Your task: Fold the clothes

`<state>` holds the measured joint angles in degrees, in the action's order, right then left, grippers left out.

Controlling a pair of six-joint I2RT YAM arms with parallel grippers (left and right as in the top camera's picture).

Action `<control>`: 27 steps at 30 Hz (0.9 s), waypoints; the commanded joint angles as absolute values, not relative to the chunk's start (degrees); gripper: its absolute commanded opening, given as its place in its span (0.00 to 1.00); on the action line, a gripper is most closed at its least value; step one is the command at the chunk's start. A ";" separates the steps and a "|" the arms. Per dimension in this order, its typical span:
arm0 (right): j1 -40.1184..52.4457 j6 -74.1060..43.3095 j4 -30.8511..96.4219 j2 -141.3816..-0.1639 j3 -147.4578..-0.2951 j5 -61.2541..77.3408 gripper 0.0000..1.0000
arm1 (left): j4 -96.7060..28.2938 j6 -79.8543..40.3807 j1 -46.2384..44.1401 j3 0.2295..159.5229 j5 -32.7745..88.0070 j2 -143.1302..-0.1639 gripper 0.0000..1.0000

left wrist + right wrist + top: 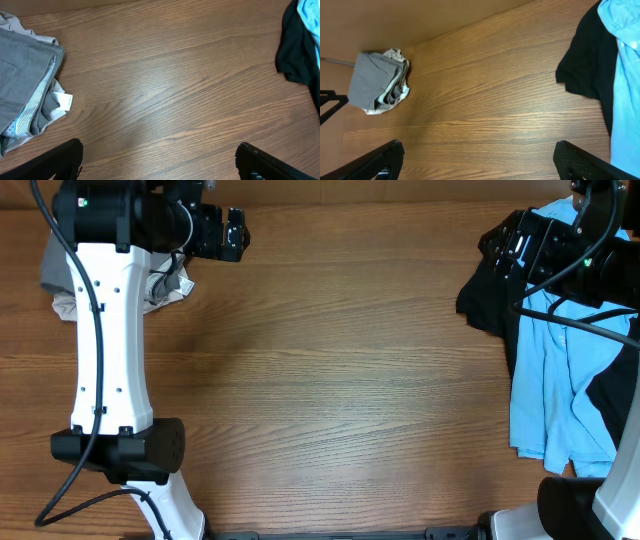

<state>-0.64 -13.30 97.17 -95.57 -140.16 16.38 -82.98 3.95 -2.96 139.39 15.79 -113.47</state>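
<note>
A folded grey garment stack (60, 280) lies at the table's far left, partly under my left arm; it also shows in the left wrist view (25, 95) and the right wrist view (377, 82). A light blue garment (555, 395) lies crumpled over a black garment (485, 295) at the far right, seen too in the right wrist view (625, 75). My left gripper (160, 162) is open and empty above bare wood beside the grey stack. My right gripper (477, 162) is open and empty, held high near the blue and black clothes.
The wooden table (330, 380) spans the whole view. The left arm's white link (105, 360) stands over the left side. Black cables (570, 290) hang over the right pile. The black garment's edge shows at the left wrist view's right (295, 50).
</note>
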 commanded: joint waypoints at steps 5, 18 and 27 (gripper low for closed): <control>-0.34 -13.50 97.03 -94.32 -140.55 17.89 1.00 | -83.11 5.15 -3.36 139.74 14.41 -112.18 1.00; -0.34 -11.90 94.80 -87.35 -139.46 7.27 1.00 | -83.11 5.15 -3.36 139.74 14.41 -112.18 1.00; -0.34 -11.90 65.54 -67.64 -108.07 4.08 1.00 | -83.11 5.15 -3.36 139.74 14.41 -112.18 1.00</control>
